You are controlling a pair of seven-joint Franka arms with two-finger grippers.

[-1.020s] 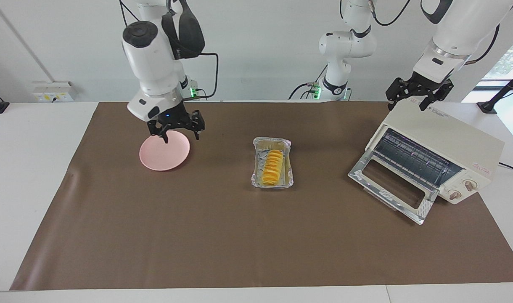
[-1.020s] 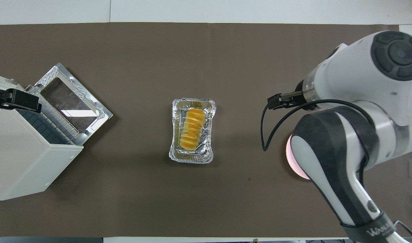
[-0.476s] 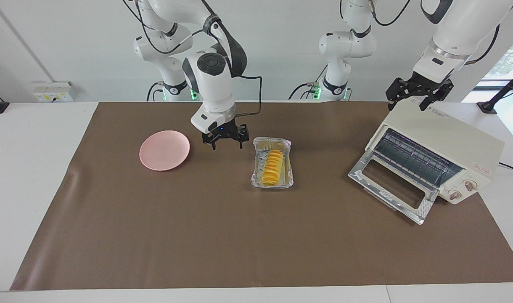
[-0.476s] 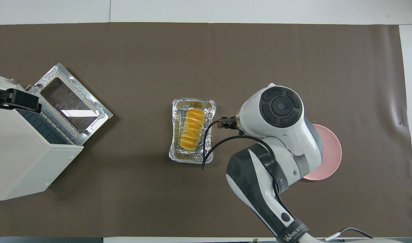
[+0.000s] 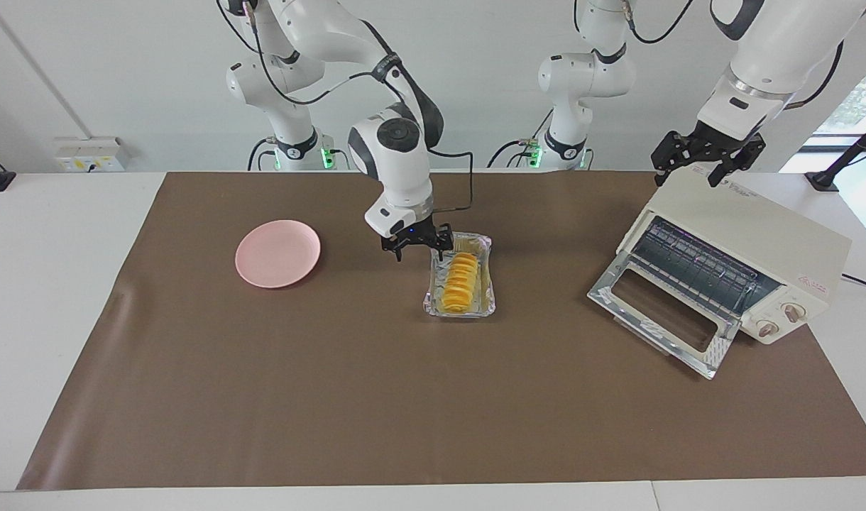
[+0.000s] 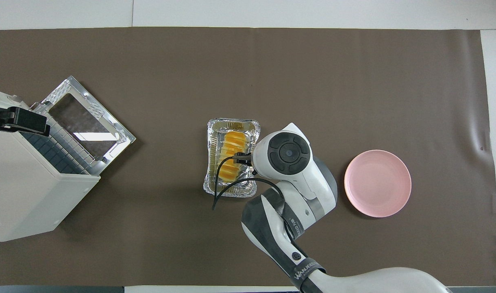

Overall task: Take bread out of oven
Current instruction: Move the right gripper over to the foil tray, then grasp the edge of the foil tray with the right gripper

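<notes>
The golden-yellow ridged bread point(image 5: 459, 281) lies in a crinkled silver foil tray point(image 5: 487, 304) on the brown mat mid-table, outside the oven; the bread also shows in the overhead view point(image 6: 232, 143). The cream-white oven point(image 5: 752, 238) stands at the left arm's end with its glass door point(image 5: 660, 312) dropped open and its wire rack bare. My right gripper point(image 5: 420, 250) is open and hangs low over the tray's long side nearest the plate, touching nothing. My left gripper point(image 5: 703, 165) is open and waits just above the oven's top.
A pink plate point(image 5: 277, 253) lies on the mat toward the right arm's end, apart from the tray. The brown mat point(image 5: 333, 397) covers most of the white table. In the overhead view my right arm point(image 6: 288, 162) covers part of the tray point(image 6: 231, 191).
My right gripper has swung from beside the pink plate across the mat to the foil tray and has come lower. The left arm, bread, tray and oven have not moved.
</notes>
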